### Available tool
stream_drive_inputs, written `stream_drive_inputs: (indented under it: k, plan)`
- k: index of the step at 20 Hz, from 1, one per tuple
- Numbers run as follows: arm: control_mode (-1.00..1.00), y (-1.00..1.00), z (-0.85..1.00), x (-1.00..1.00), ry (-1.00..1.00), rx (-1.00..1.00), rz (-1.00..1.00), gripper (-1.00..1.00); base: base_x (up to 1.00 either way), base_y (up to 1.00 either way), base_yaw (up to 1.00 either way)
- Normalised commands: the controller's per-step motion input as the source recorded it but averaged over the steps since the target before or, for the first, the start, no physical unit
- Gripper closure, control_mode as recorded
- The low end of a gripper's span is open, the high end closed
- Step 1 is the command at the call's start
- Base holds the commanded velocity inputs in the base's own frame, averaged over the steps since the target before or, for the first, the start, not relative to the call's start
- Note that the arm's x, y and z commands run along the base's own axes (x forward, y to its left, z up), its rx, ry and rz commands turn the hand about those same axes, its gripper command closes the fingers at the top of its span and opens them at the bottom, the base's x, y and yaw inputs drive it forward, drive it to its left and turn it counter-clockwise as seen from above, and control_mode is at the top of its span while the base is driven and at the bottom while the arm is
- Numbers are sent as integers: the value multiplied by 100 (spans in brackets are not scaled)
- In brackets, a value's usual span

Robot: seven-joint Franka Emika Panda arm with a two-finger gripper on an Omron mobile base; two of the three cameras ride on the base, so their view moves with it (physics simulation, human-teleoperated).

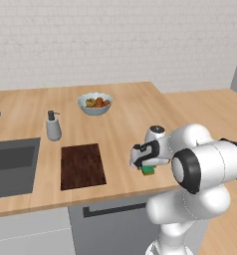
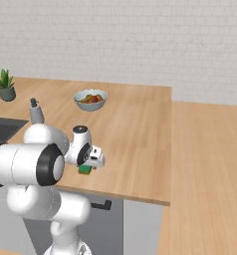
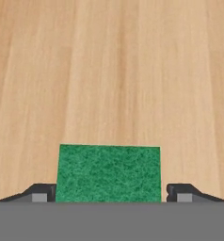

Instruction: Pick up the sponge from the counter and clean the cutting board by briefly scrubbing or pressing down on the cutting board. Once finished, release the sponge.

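I have the jaws (image 3: 108, 197) apart astride the sponge (image 3: 108, 172) on the table (image 3: 109, 70), right of the unscrubbed cutting board (image 1: 82, 166); grasp pending.

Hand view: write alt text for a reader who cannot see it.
A green sponge lies flat on the light wooden counter, seen from close above. The gripper is low over it, one dark finger on each side of the sponge, with a small gap visible on the right side.
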Motion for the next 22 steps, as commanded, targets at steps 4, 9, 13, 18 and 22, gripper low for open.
stream_drive_inputs:
  k: [4,9,13,18,22]
  plan:
    - [-100,0,0,0,0,0,0,100,0,0,0]
    - [-100,0,2,0,0,0,0,100,0,0,0]
    - [-100,11,35,-1,0,0,0,100,0,0,0]
    - [-100,60,22,-15,0,0,-13,100,0,0,0]
    - [-100,78,19,-3,2,0,-18,100,0,0,0]
